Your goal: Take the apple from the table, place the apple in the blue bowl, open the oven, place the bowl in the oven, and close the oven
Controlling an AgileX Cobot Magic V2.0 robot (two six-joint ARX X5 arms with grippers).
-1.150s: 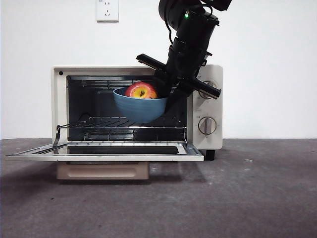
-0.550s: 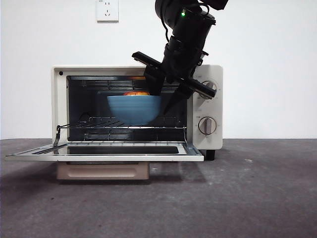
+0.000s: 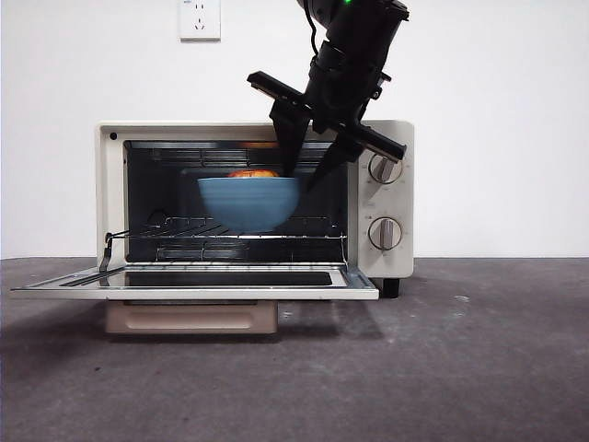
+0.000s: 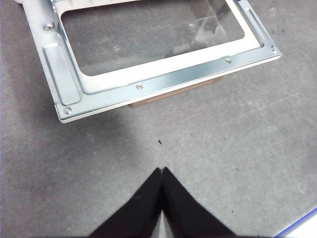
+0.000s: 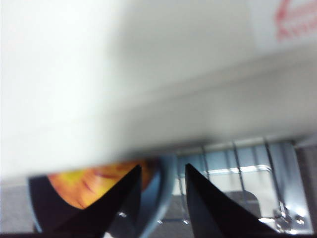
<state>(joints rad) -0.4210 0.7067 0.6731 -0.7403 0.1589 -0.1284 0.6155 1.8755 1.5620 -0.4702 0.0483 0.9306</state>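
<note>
The blue bowl (image 3: 248,203) rests on the wire rack (image 3: 184,230) inside the open oven (image 3: 390,198), with the top of the apple (image 3: 252,173) showing over its rim. My right gripper (image 3: 300,177) hangs at the bowl's right rim, open, one jaw inside and one outside. The right wrist view shows the apple (image 5: 89,186), the bowl's rim (image 5: 166,183) and my right gripper (image 5: 162,167) under the oven's pale top. My left gripper (image 4: 162,169) is shut on nothing above the table (image 4: 237,148), short of the lowered door (image 4: 163,82).
The oven door (image 3: 193,284) lies flat toward the front, its beige handle (image 3: 189,318) beneath the edge. Two knobs (image 3: 384,232) are on the oven's right panel. A white wall with a socket (image 3: 200,18) stands behind.
The bowl went from tilted in the air to level on the rack. The right gripper then rose a little while the bowl stayed put.
</note>
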